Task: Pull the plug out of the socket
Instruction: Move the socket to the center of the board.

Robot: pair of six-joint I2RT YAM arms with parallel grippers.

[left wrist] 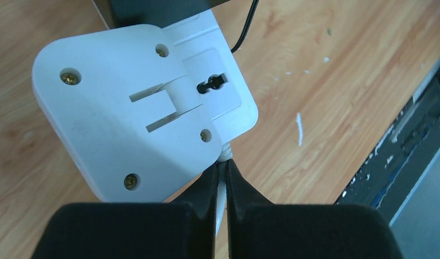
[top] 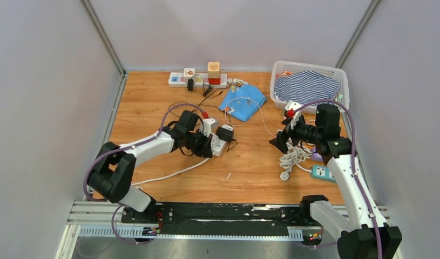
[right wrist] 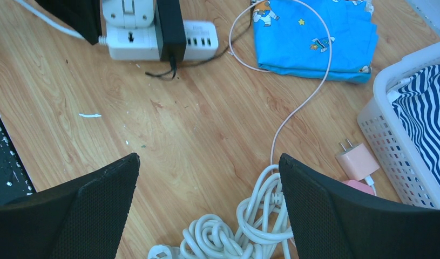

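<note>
**Between the left claw's fingers: cord pinched, plug sitting in its socket**

Just ahead of the left claw (left wrist: 223,168), the white plastic power strip (left wrist: 115,124) is tilting its socket face towards the wrist camera. The claw is clamping down on the white round cord (left wrist: 222,195) where it leaves the strip's end, its fingers nearly meeting around it. On the far side of that claw, the black boxy plug (top: 225,133) is sitting in the strip's socket, its thin black lead trailing across the pale wooden desk (top: 250,178).

Well apart from it, the right claw (right wrist: 209,162) is hanging wide open above the desk, gripping nothing. Beneath it, a coiled white cable (right wrist: 244,226) is lying in loops. Beyond the claw, a folded blue printed cloth (right wrist: 315,38) is resting flat. Just past the claw's right finger, a pink wall charger (right wrist: 357,161) is lying beside a white lattice basket (right wrist: 390,145) that is holding striped fabric.
</note>
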